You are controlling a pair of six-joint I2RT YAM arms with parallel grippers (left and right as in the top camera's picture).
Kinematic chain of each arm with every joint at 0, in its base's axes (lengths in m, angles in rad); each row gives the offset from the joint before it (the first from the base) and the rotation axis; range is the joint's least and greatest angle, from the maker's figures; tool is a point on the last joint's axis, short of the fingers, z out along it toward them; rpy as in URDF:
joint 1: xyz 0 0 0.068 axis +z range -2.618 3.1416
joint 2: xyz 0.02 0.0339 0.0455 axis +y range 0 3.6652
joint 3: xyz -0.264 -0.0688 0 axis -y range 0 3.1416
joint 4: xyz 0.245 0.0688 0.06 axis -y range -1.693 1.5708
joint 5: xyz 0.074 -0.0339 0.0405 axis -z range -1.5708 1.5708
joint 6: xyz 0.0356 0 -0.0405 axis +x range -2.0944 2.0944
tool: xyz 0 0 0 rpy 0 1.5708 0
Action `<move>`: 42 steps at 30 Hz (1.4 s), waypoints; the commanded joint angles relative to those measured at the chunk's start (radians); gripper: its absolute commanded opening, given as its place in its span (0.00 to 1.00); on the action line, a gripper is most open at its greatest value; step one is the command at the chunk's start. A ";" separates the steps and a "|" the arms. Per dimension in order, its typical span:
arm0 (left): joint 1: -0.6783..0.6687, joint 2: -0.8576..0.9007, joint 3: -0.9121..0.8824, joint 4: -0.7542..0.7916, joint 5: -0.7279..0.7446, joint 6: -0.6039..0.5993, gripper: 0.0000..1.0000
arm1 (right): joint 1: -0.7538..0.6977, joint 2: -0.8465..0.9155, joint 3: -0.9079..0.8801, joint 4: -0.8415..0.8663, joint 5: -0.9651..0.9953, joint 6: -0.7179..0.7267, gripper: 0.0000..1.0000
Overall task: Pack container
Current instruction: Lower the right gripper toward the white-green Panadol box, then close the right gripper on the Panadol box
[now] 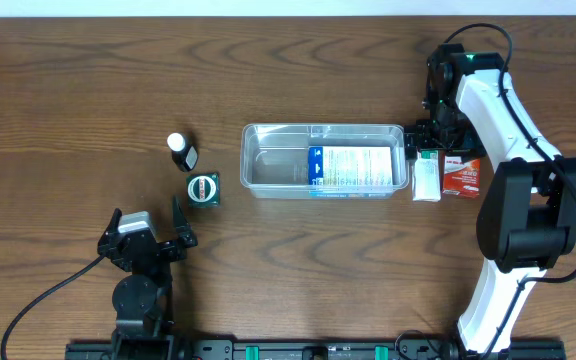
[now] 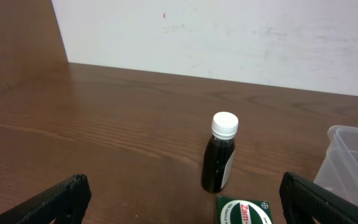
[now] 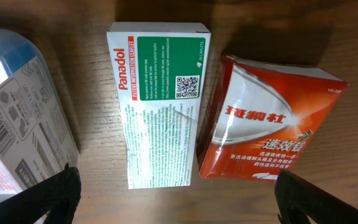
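The clear container [image 1: 268,170] lies mid-table with a blue and white box [image 1: 353,168] inside its right half. Just right of it lie a white and green Panadol box [image 1: 426,176] and a red packet [image 1: 461,176]. My right gripper [image 1: 438,146] hovers open over their far ends; in the right wrist view the Panadol box [image 3: 159,106] and red packet [image 3: 266,121] sit ahead of the open gripper [image 3: 185,202], with the container [image 3: 8,74] at left. My left gripper [image 1: 148,232] stands open and empty near the front left, facing a dark bottle [image 2: 221,152] and a green box [image 2: 244,213].
The dark white-capped bottle [image 1: 181,150] and the green square box [image 1: 203,188] stand left of the container. A corner of the container [image 2: 353,158] shows at the right of the left wrist view. The right arm [image 1: 513,150] arcs along the table's right side.
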 commanded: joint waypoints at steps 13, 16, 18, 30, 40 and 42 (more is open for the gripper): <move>0.000 0.002 -0.021 -0.032 -0.027 0.017 0.98 | 0.021 -0.030 -0.024 0.045 0.005 -0.066 0.97; 0.000 0.002 -0.021 -0.032 -0.027 0.018 0.98 | 0.021 -0.030 -0.053 0.075 0.002 -0.074 0.97; 0.000 0.002 -0.021 -0.032 -0.027 0.018 0.98 | 0.021 -0.030 -0.077 0.097 0.002 -0.074 0.97; 0.000 0.002 -0.021 -0.032 -0.027 0.017 0.98 | 0.021 -0.030 -0.148 0.223 -0.034 -0.106 0.94; 0.000 0.002 -0.021 -0.032 -0.027 0.017 0.98 | 0.021 -0.030 -0.204 0.304 -0.044 -0.107 0.90; 0.000 0.002 -0.021 -0.032 -0.027 0.018 0.98 | 0.021 -0.030 -0.216 0.315 -0.045 -0.107 0.87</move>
